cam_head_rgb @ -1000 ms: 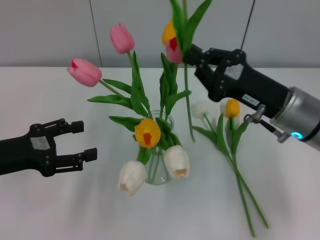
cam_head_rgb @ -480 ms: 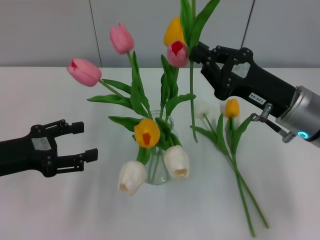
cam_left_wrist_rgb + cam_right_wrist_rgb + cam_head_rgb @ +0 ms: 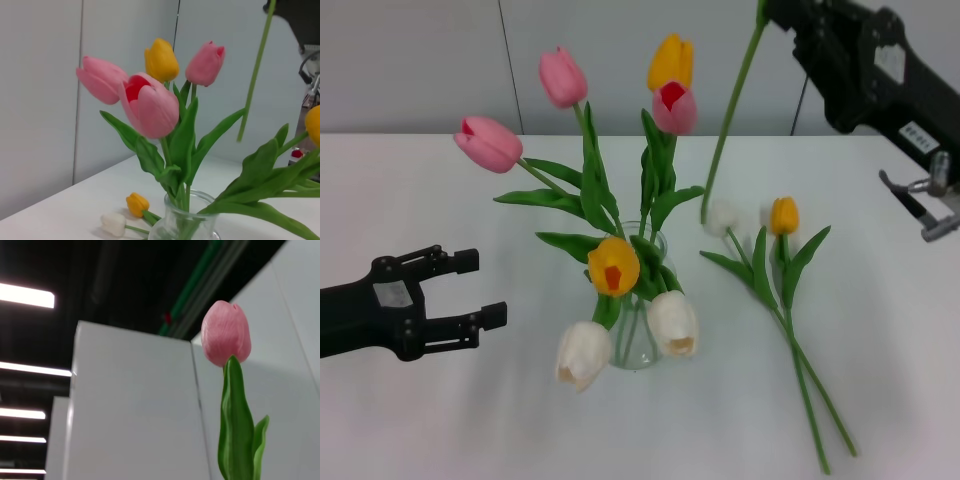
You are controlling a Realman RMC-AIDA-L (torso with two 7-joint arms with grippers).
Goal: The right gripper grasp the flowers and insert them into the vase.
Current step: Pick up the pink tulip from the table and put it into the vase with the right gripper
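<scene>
Right end effector (image 3: 772, 12), a black two-fingered claw on a black forearm with a white sticker: high at the top right edge of the head view, well above the desk, fingers closed on the upper part of a long green stem. Held there: one artificial pink-budded tulip (image 3: 226, 332), bud out of the head view but plain in the right wrist view, upright, with a long green leaf just under it. Stem (image 3: 725, 130) slanting down and toward the robot's left, lower end free in the air, beside the bunch and apart from it, not in the vase.

Small clear glass vase (image 3: 638, 345) with a rounded body: upright on the white desk (image 3: 880, 400), near the middle, already full of tulips (image 3: 614, 266): pink, yellow, orange-yellow and two drooping white ones, with green leaves spread out.

To the right of the vase, flat on the desk: a small orange-yellow tulip (image 3: 784, 215) and a white tulip (image 3: 722, 217), stems side by side and crossing toward the near edge.

Left end effector (image 3: 480, 288), a black claw on an all-black arm: low at the left, well clear of the desk, fingers apart, holding nothing.
</scene>
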